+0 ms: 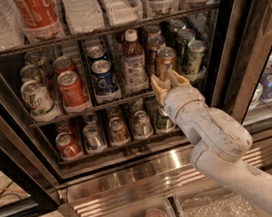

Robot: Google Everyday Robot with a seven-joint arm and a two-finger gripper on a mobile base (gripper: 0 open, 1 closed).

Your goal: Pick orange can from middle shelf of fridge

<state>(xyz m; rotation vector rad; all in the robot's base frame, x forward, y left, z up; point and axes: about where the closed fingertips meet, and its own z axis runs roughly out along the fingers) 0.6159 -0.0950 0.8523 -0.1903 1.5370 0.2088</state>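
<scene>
The fridge [150, 175] stands open in front of me. Its middle shelf [83, 109] holds mixed cans in white lanes and one white-capped bottle [133, 63]. The orange can [164, 61], coppery brown with a silver lid, stands at the front of its lane, just right of the bottle. My gripper [168, 81] is open at the shelf's front edge, right below the orange can. Its two tan fingertips [158, 86] stand in front of the can's base. Whether they touch the can I cannot tell.
Green cans [193, 56] stand right of the orange can, and a blue can [103, 76], a red can [72, 88] and a pale green can [38, 97] to its left. Large containers stand in the rack above, small cans in the rack below. The black door frame [235, 61] is at the right.
</scene>
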